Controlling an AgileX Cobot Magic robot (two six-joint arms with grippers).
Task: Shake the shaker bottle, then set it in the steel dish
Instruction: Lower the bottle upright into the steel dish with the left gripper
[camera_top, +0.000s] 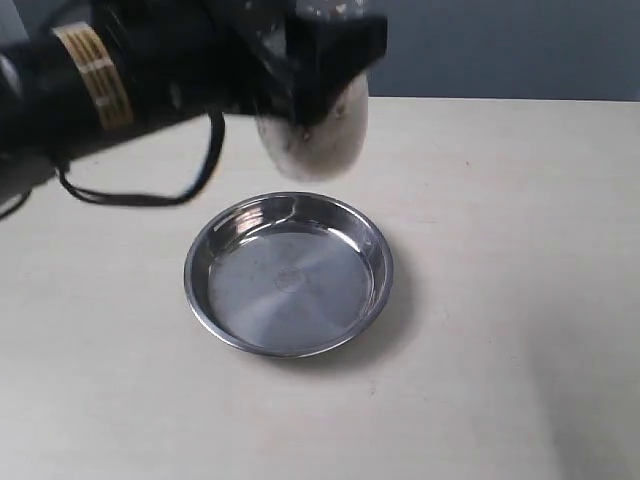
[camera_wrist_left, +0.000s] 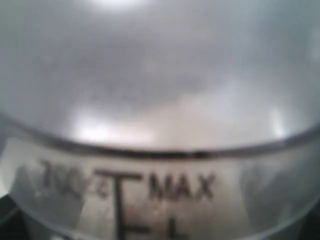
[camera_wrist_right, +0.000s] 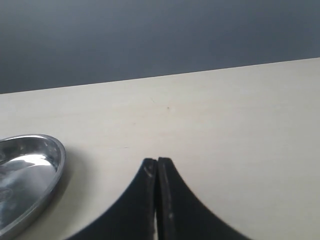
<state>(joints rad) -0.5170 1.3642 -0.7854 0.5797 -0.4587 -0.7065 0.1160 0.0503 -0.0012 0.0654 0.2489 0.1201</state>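
Shaker bottle (camera_top: 318, 140) is off the table, held up by the left claw (camera_top: 330, 50), which is closed around its upper part. It hangs over the far rim of the steel dish (camera_top: 193, 285). The bottle is motion-blurred in the exterior view, so we cannot tell how it is tilted. From the left wrist, its body (camera_wrist_left: 160, 90) fills the picture. We see a cloudy, frosted dome, then a dark seam, then a band of clear plastic printed in black with "MAX" and a measuring line.

The dish is round, shallow and mirror-bright, with a flat bottom, a low sloped rim and a faint stamp at its centre. It sits on a pale, matte table (camera_top: 510, 330).

We count one bottle, one dish and two claws. The right claw (camera_wrist_right: 157, 164) is black with tapering fingers. Its tips are pressed together on nothing, low over the bare table, with the dish (camera_wrist_right: 56, 167) off to one side.
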